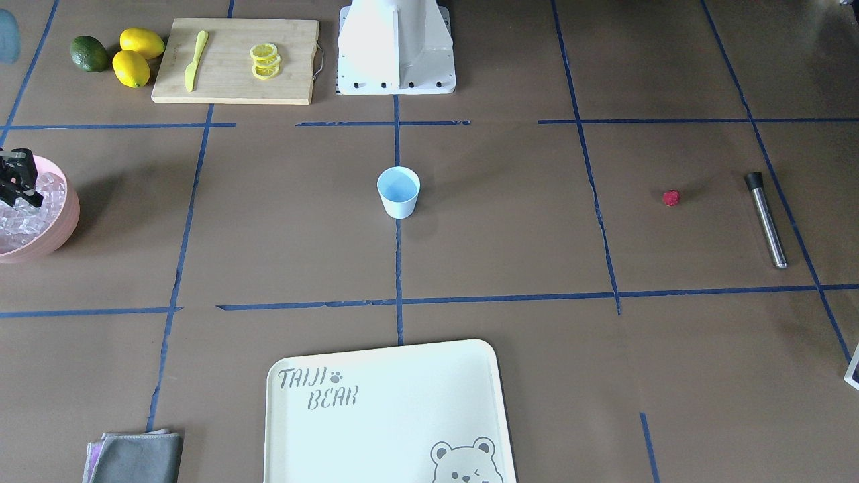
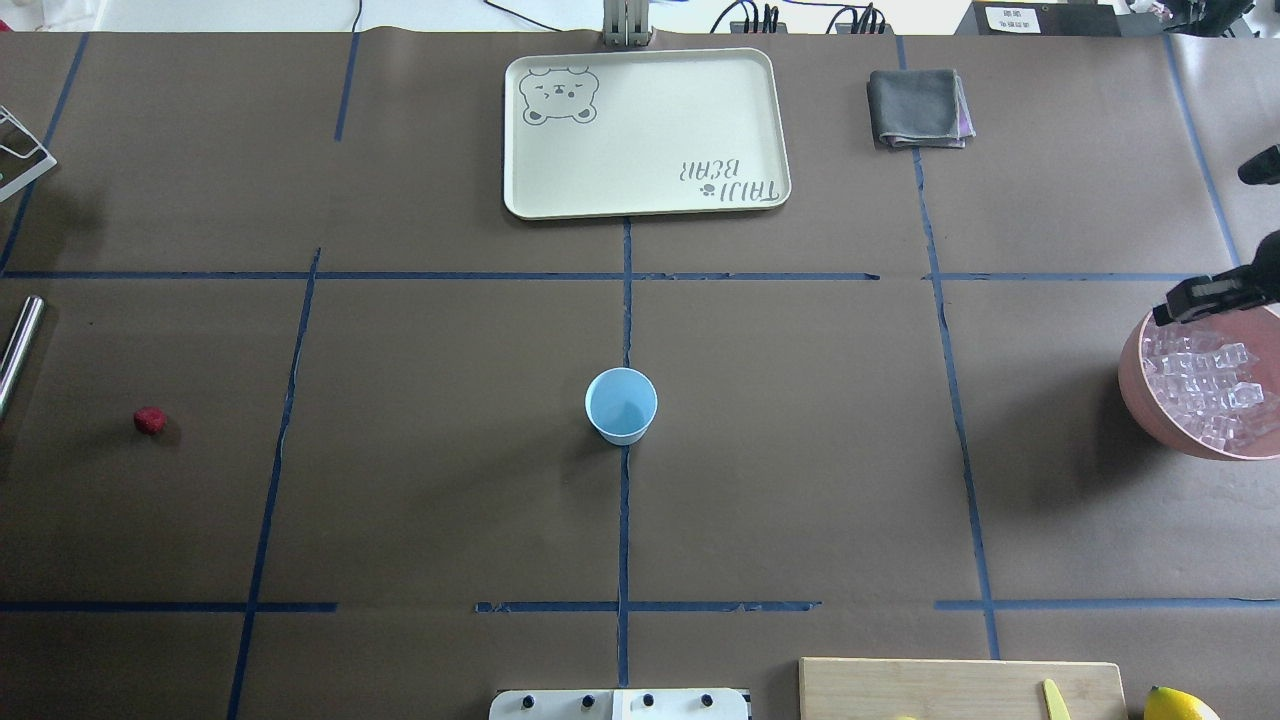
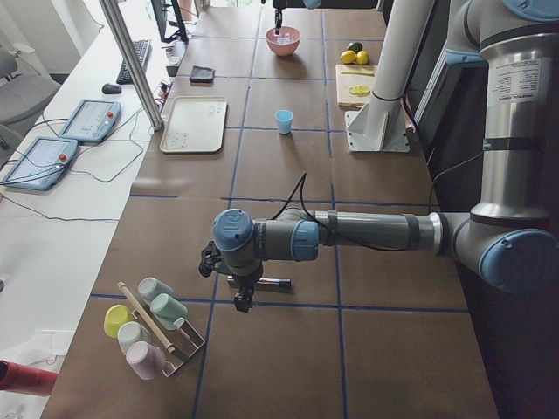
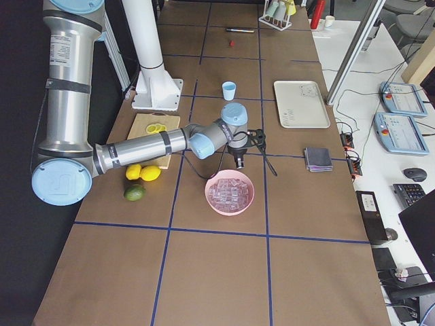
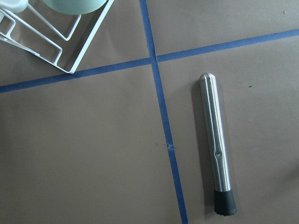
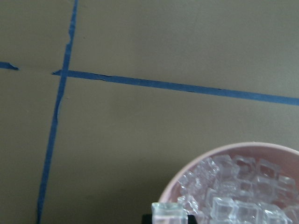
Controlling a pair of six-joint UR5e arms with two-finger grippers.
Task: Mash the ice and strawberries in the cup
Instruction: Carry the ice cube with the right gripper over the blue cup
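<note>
Half over the bowl [image 1: 70, 208] rim, pinching one ice [image 6: 166, 211] cube in the nearly closed right pincer [image 1: 19, 191]. Facing the upright cup [image 1: 398, 191] well off to that pincer's left, strawberry [image 1: 671, 197] beyond it, nearer the left pincer [image 3: 238, 301], opening impossible to tell.

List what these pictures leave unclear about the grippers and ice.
Left gripper: seen only in the exterior left view, small; opening unclear.
Right gripper: cut by the front view's edge; jaws unreadable.
Ice cube: at the right wrist view's bottom edge; whether it is gripped is cut off.
Bowl: cropped by the overhead's right edge.
</note>
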